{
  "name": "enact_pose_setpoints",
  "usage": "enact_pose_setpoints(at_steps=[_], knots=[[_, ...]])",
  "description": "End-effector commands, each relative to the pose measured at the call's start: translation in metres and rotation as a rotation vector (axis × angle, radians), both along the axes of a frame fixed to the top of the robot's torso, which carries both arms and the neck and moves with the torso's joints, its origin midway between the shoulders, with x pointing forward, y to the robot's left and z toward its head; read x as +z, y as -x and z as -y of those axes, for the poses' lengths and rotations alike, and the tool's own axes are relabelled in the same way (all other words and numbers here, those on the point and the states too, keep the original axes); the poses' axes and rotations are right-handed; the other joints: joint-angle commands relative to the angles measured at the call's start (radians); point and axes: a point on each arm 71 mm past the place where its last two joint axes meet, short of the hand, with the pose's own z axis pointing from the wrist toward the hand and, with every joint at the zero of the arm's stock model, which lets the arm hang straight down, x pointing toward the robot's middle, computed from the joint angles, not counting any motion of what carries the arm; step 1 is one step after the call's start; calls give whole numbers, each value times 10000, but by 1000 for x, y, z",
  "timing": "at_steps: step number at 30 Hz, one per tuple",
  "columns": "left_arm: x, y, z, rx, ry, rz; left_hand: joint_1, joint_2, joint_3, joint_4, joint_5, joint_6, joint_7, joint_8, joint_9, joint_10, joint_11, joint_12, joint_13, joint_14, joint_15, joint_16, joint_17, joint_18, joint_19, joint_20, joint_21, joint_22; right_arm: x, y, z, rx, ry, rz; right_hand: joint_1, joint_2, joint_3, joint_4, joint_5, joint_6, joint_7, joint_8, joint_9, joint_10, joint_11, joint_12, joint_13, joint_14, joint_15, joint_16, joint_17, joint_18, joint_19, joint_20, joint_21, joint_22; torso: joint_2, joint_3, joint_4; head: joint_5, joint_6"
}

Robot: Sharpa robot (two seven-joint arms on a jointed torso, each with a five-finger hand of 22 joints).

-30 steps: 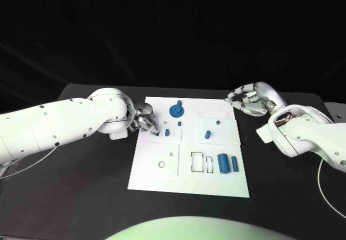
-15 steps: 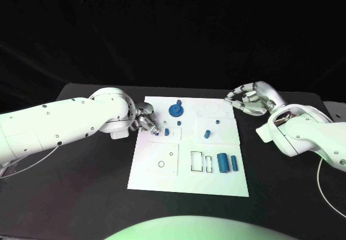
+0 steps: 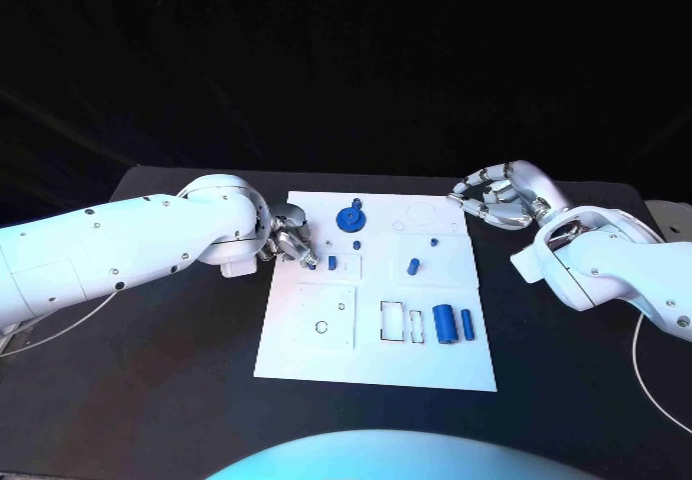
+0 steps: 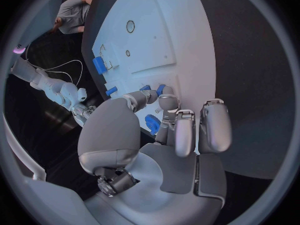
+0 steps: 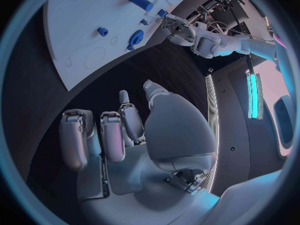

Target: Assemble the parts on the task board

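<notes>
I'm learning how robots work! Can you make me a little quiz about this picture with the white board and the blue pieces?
1. True or false: the right hand is holding a blue piece.
2. Which hand has its fingers at the task board's edge, by the small blue pegs? A) left B) right
3. Fill in: the round blue gear lies near the board's ___ edge (far or near).

Key: 1 false, it holds nothing. 2 A, the left hand. 3 far.
</notes>
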Motion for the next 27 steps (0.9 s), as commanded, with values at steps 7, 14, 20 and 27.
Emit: enact_pose_setpoints(at_steps=[7,14,20,27], knots=[[-2,1,-2,63,54,-28,-926,-164,-92,143,-84,69,-79,-114,-209,-124,-51,-92,-80,870,-95,-6,1969,-123,24,-54,-28,-38,0,1,-1,126,33,30,-14,55,-43,-7,32,-86,-7,26,-10,-28,-5,-24,454,750,-64,-73,1448,201,534,-45,-63,1976,-10,3,6,-7,13],[-1,0,-5,226,62,85,-1118,-281,-760,608,-85,147,-74,-175,-322,-157,-46,-52,-45,869,-96,-8,1963,-120,31,-61,-47,-47,0,1,-1,117,38,23,-14,51,-46,-8,32,-94,-6,25,-12,-27,-4,-22,456,750,-64,-74,1448,204,528,-45,-75,1969,-8,2,0,2,21],[0,-1,-6,348,139,237,-1112,-310,-1069,786,-83,169,-73,-171,-347,-187,-42,-65,-76,867,-92,-12,1953,-118,31,-62,-58,-55,0,1,-1,138,27,48,-9,50,-46,-11,40,-98,-5,25,-14,-39,-4,-36,443,748,-64,-80,1438,205,525,-45,-83,1965,-2,-3,4,0,27],[5,-1,-8,528,355,531,-1192,-344,-1661,1224,-99,149,-61,-75,-328,-209,-30,-45,-69,862,-83,-21,1936,-113,27,-68,-87,-81,0,0,-1,144,15,75,-2,41,-49,-16,50,-105,-4,25,-16,-42,-4,-38,441,746,-63,-82,1435,205,525,-45,-82,1965,-1,-10,-7,-3,54]])
